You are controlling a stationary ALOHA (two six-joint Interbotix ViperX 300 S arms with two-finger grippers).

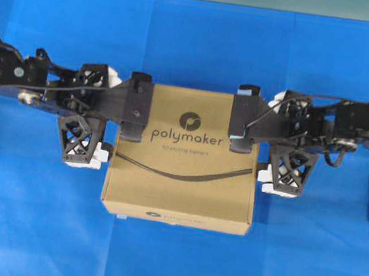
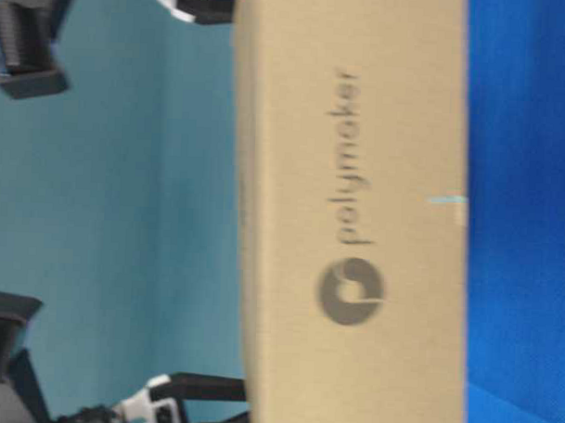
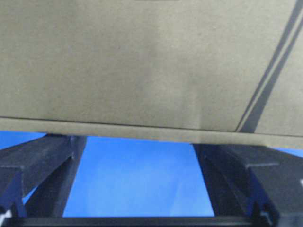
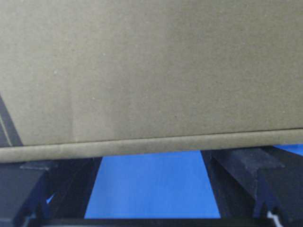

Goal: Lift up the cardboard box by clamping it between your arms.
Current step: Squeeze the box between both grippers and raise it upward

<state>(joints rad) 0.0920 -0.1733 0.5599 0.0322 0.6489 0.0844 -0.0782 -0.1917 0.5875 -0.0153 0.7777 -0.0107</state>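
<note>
Overhead exterior: cardboard box sits between left gripper and right gripper, both spread wide, above blue table

1 cardboard box, 2 arms, 1 table.

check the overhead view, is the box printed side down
No, the cardboard box lies printed side up, its polymaker text and round logo plainly showing.
</note>
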